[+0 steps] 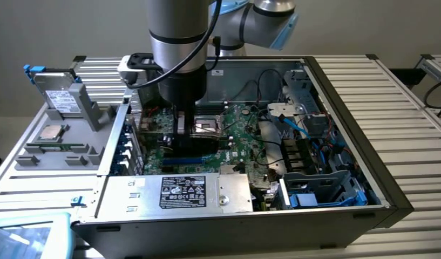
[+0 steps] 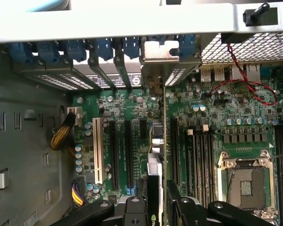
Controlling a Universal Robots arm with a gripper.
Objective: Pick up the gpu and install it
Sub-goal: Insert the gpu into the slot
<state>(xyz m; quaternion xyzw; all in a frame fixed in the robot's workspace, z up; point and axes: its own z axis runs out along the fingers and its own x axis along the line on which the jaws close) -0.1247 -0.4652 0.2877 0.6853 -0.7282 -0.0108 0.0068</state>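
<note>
Two fingers (image 2: 179, 207) of the gripper (image 2: 155, 207) stand partly closed, clamping the gpu (image 2: 154, 181) edge-on above the motherboard (image 2: 132, 101). Exterior view: CPU socket (image 1: 205, 127) at the gripper's three o'clock. Card's lower edge hidden behind its own body; seating in slot cannot be told.

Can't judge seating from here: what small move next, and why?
Probably ease the gpu straight down: the gripper holds it edge-on over the motherboard slots, its bracket at the rear openings, and I cannot tell that it is seated.
</note>
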